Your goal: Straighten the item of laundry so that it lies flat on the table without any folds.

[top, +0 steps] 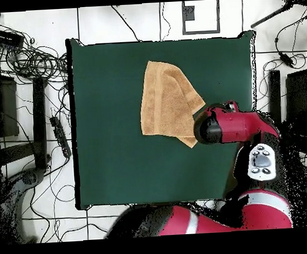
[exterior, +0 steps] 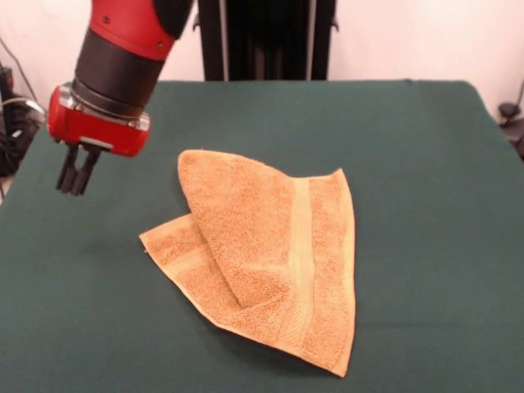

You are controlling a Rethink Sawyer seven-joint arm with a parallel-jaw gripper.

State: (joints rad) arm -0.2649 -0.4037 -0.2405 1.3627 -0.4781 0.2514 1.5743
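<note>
The red and black arm's gripper (exterior: 74, 174) hangs above the table (exterior: 426, 246) with its two dark fingers pressed close together, holding nothing. It sits well apart from the orange-tan towel (exterior: 270, 254), off to the towel's side in the front view. The towel lies near the middle of the dark green table, still folded: one rounded flap is doubled over the rest, and a corner pokes out beneath it. Around the table, the overhead view shows a pale floor with tangled cables (top: 34, 58).

Arm raised, gripper empty.
The gripper (exterior: 74, 174) hangs beside the towel (exterior: 270, 254), clear of it, fingers pressed together, pointing down.
</note>
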